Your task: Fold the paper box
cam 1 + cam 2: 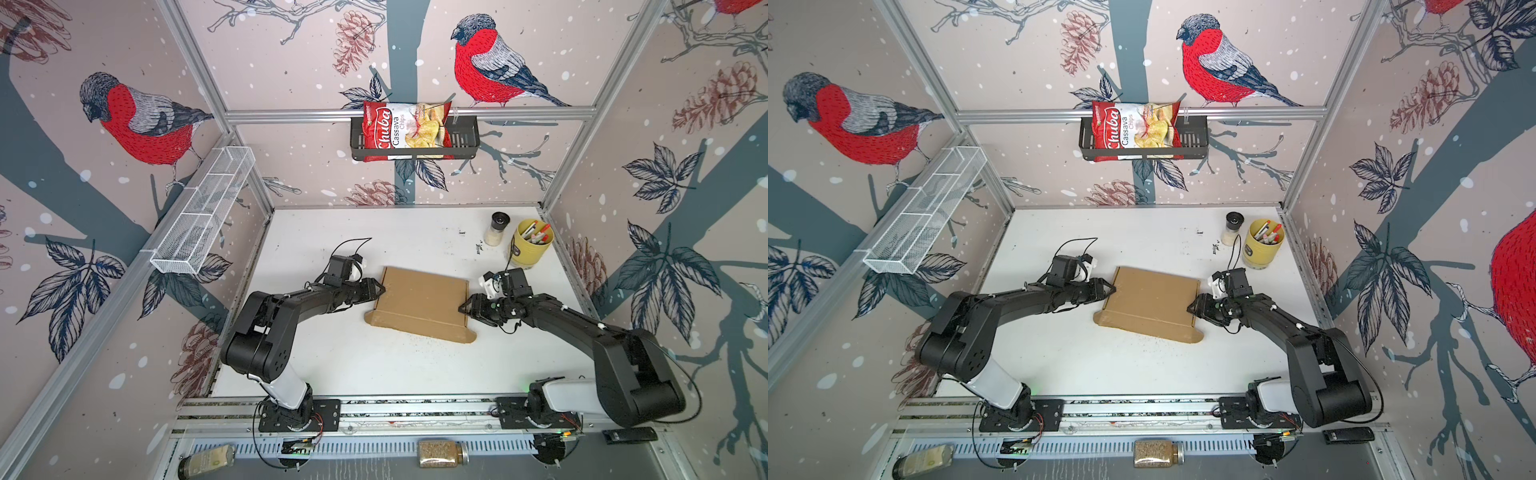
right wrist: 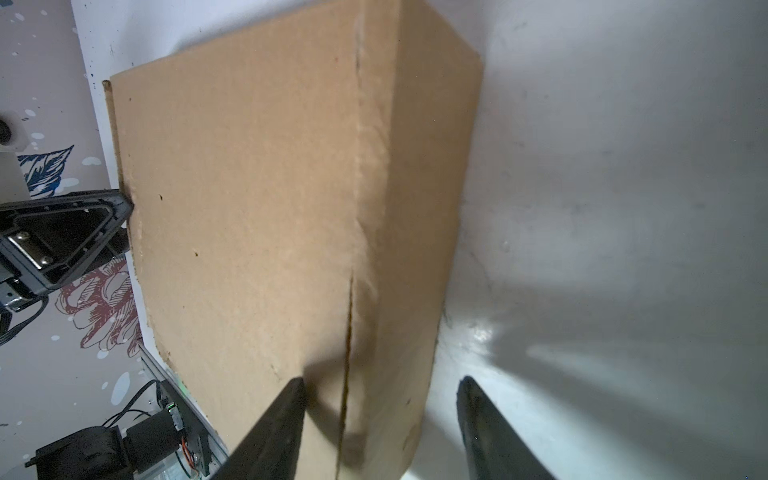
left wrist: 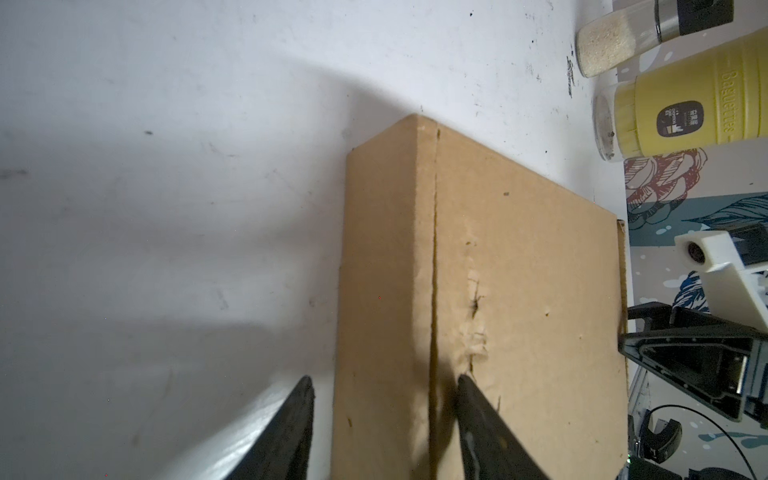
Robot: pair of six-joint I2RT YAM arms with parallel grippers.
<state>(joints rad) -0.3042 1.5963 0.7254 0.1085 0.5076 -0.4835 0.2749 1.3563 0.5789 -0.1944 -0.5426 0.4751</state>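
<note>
My left claw (image 1: pixel 379 291) has its jaws apart, straddling the near end wall of the paper box (image 1: pixel 422 301). One finger (image 3: pixel 476 409) touches the top panel beside the crease, and the other finger hangs over the counter (image 1: pixel 353 365), clear of the cardboard. The box lies flat, lid down, between my two claws. My right claw (image 1: pixel 462 308) faces the opposite end, jaws also apart, gripping nothing. One finger (image 2: pixel 286 415) is over the lid and its partner is over bare counter. I can't tell whether it touches.
</note>
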